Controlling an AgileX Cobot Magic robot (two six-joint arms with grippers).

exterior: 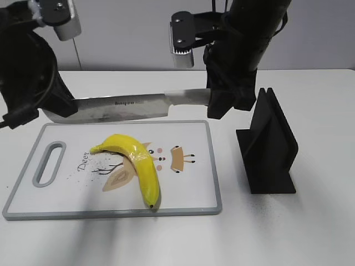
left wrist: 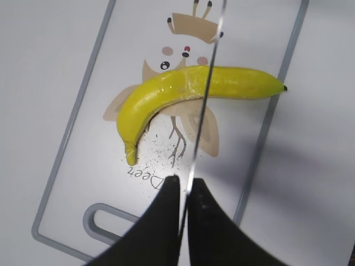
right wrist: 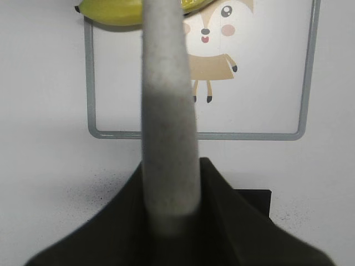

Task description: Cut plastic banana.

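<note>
1. The plastic banana [exterior: 136, 163] lies on a white cutting board [exterior: 188, 194] with a grey rim, a slot handle at its left end and a cartoon deer print; the board rests flat on the white tabletop [exterior: 310, 233]
2. The banana curves from its stem end near the board's left-centre down to a dark tip close to the board's near edge
3. A knife [exterior: 127, 108] hangs level in the air above the board's far edge, blade pointing left, not touching the banana
4. The right gripper [exterior: 222, 102] is closed around the knife's pale speckled handle [right wrist: 169, 138], which runs between its two dark fingers in the right wrist view
5. The left gripper [left wrist: 186, 188] is closed on the blade's tip end; in the left wrist view the thin blade edge passes between its fingers and crosses above the banana's middle
6. A black angled knife stand [exterior: 269, 147] sits on the tabletop just right of the board, apart from it
</note>
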